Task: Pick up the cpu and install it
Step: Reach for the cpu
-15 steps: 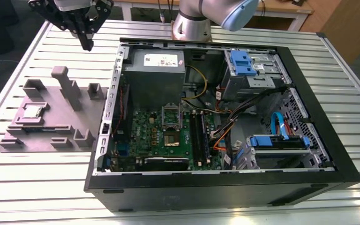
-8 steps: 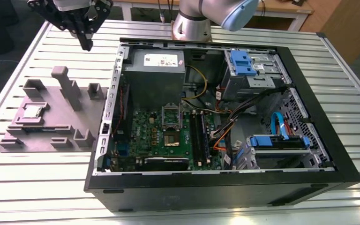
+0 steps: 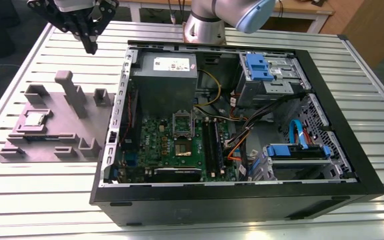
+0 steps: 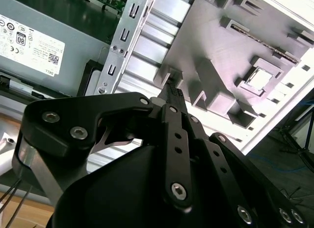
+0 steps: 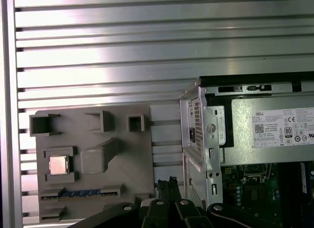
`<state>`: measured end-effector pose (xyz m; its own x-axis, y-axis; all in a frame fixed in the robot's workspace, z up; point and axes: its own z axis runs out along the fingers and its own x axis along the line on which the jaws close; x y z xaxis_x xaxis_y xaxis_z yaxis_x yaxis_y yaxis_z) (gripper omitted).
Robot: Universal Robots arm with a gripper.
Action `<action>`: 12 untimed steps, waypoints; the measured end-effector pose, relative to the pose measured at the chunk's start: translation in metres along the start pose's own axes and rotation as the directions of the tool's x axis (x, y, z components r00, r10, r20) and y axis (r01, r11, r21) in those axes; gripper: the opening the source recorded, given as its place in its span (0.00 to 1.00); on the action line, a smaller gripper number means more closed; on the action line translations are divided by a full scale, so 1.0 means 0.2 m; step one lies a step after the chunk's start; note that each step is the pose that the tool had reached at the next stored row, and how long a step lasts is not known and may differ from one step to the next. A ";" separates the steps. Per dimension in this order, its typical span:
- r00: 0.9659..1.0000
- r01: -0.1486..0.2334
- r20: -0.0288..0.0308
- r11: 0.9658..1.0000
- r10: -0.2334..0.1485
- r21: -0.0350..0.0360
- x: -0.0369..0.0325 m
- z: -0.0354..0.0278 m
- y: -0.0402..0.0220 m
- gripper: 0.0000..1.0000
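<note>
Silver cpu is sitting across the grey tray from your gripper, which is hovering empty, seemingly closed.

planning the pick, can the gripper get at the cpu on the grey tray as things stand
Probably yes: the cpu lies uncovered in its tray pocket, and the gripper hangs above the table near the tray with nothing between.

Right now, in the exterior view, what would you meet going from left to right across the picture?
cpu → gripper → power supply → memory sticks → nearer blue drive caddy
</note>
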<state>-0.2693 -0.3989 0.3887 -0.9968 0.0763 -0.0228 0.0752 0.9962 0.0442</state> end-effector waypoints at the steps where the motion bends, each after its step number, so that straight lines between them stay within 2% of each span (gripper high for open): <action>1: 1.000 0.000 0.000 1.000 0.000 0.000 0.002 0.000 0.000 0.10; 12: 1.000 0.000 -0.001 1.000 0.000 0.000 0.020 0.000 -0.002 0.10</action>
<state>-0.2733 -0.3989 0.3885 -0.9968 0.0762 -0.0222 0.0752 0.9962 0.0441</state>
